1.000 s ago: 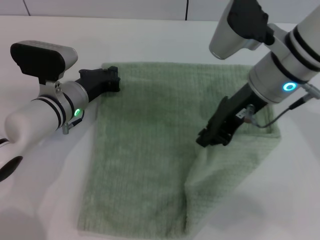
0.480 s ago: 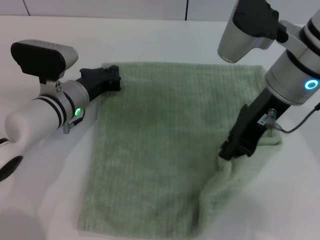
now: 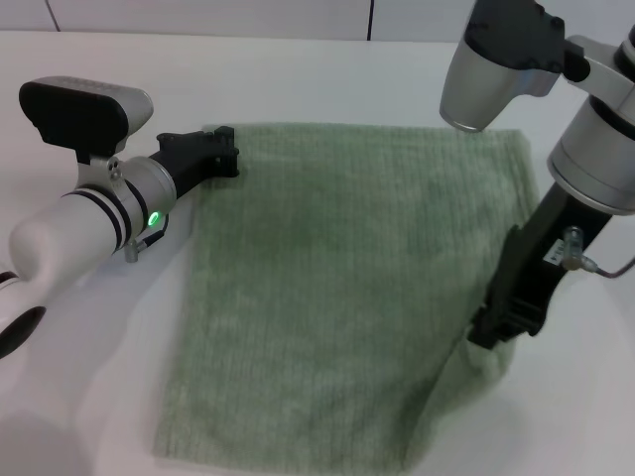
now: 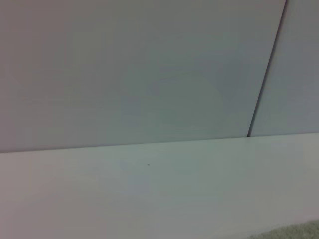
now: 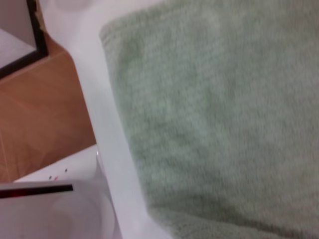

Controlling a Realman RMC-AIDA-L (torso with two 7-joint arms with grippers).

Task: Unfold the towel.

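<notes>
The towel (image 3: 327, 288) is a large pale sage-green cloth lying mostly flat on the white table. My left gripper (image 3: 226, 156) rests at its far left corner, shut on that corner. My right gripper (image 3: 491, 337) is at the towel's right edge near the front and is shut on the cloth. It holds that edge slightly lifted, so a fold hangs down toward the front right corner. The right wrist view shows the towel (image 5: 224, 109) from close up. The left wrist view shows only a sliver of the towel (image 4: 294, 233).
The white table (image 3: 327, 69) extends behind the towel to a pale wall (image 4: 149, 74). In the right wrist view the table edge (image 5: 107, 149) borders a brown wooden surface (image 5: 45, 109). Bare table (image 3: 585, 426) lies right of the towel.
My right gripper has moved right and toward the front, pulling the folded-over flap with it. The towel now lies wider and flatter. The left arm has not moved.
</notes>
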